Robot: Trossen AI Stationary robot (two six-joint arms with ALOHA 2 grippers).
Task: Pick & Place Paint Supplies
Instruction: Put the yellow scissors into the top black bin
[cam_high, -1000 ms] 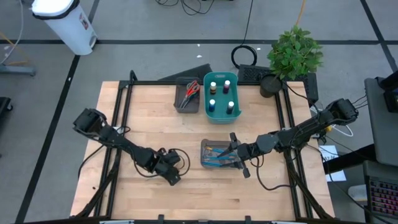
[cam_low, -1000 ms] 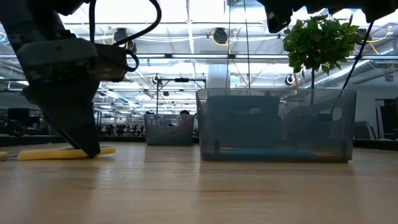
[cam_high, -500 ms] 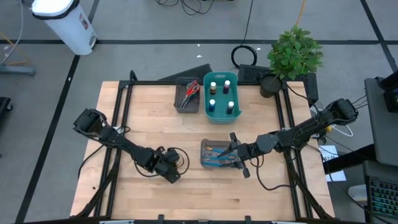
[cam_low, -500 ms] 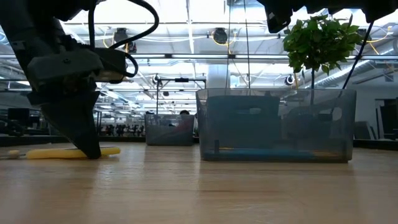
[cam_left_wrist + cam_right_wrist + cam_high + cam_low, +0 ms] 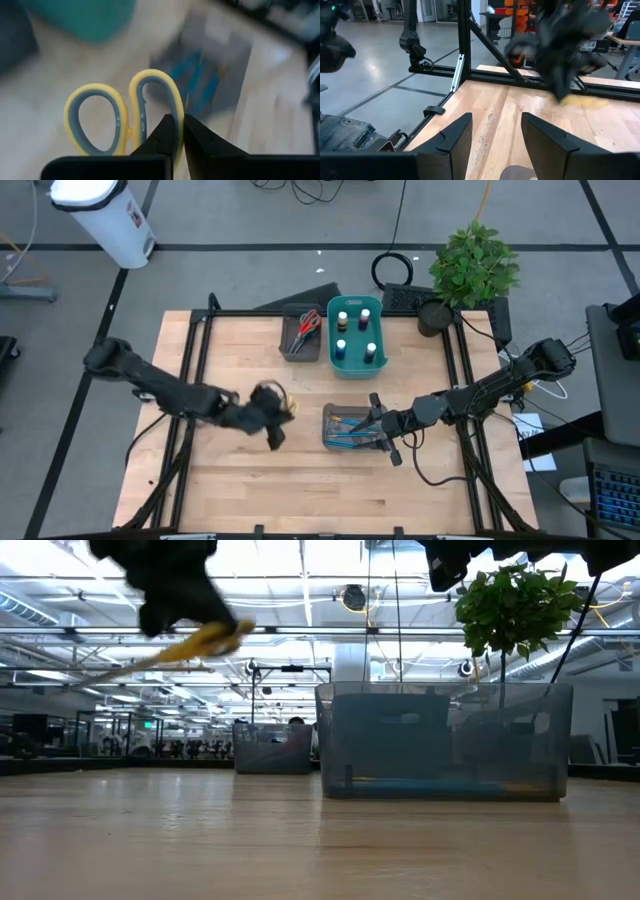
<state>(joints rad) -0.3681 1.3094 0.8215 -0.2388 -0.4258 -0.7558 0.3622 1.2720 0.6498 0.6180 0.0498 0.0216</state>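
Note:
Yellow-handled scissors (image 5: 100,120) hang in the air over the table's middle left, with my left gripper (image 5: 270,412) shut on them; the low view shows them tilted (image 5: 195,642), high above the tabletop. My right gripper (image 5: 492,135) stands open and level above the dark grey tray (image 5: 347,428) that holds blue brushes. The teal bin (image 5: 356,335) at the far middle holds several small paint bottles. Red-handled scissors lie in a second grey tray (image 5: 301,336) next to it. My left gripper pinches the outer side of one yellow handle loop (image 5: 174,107) between its two shut fingers. The two loops stick out ahead of the fingertips (image 5: 167,131). The scissors are lifted clear of the table and tilted, with the thin blade end (image 5: 120,668) lower than the handles.
A potted plant (image 5: 473,265) stands at the table's far right corner. Black frame rails (image 5: 200,330) run along the table's sides. Bare wood (image 5: 240,490) lies near the front edge.
My left gripper has risen from the tabletop and gone toward the far edge, tipping up as it went. The yellow scissors, which lay flat on the table under its fingers, have come up with it and now hang clear.

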